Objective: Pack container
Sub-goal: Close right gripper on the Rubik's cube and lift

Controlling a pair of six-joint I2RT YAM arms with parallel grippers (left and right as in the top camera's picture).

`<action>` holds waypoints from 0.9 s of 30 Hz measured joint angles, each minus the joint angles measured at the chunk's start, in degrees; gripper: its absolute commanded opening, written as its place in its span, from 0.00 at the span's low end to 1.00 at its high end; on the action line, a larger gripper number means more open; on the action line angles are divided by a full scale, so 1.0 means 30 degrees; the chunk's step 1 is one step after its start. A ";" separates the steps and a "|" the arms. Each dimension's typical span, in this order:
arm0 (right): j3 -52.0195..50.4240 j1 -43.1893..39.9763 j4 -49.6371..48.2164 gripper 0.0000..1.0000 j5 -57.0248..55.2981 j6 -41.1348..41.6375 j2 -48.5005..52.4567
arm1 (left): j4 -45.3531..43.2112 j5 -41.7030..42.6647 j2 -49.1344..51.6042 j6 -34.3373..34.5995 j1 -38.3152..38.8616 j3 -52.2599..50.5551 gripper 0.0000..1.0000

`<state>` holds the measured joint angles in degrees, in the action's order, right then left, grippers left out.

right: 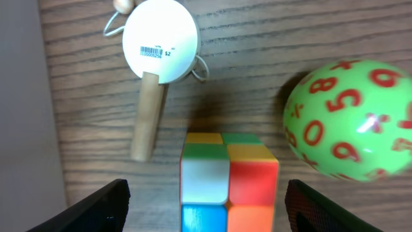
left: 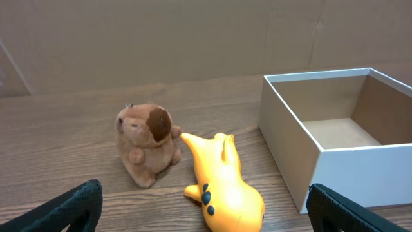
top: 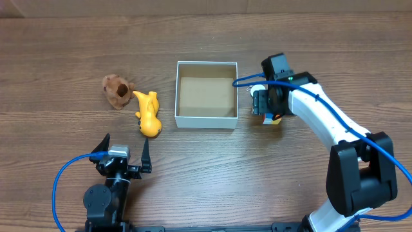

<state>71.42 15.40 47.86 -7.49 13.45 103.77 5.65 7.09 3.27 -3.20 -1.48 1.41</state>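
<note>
The container (top: 207, 124) is a square white-walled box with a brown inside and holds nothing; its near wall also shows in the left wrist view (left: 360, 171). A brown plush toy (top: 117, 91) and a yellow toy (top: 149, 114) lie to its left, both in the left wrist view as the plush (left: 147, 142) and the yellow toy (left: 225, 183). My left gripper (top: 122, 154) is open and empty, short of the toys. My right gripper (top: 269, 111) is open just right of the box, straddling a multicoloured cube (right: 227, 177). A green numbered ball (right: 351, 119) and a white wooden paddle (right: 158, 61) lie beside it.
The wooden table (top: 206, 174) carries nothing else. The cube, ball and paddle sit a little to the right of the box. A cardboard backdrop (left: 161, 38) stands behind the table. Blue cables trail from both arms.
</note>
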 measured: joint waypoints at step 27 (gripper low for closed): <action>-0.3016 -0.0882 -0.4109 0.64 0.1086 0.0335 0.0000 | 0.0000 0.0000 0.0000 0.0000 0.0007 0.0000 1.00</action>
<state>62.37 12.75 35.53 -4.23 14.46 103.77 5.65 7.09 3.27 -3.20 -1.45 1.41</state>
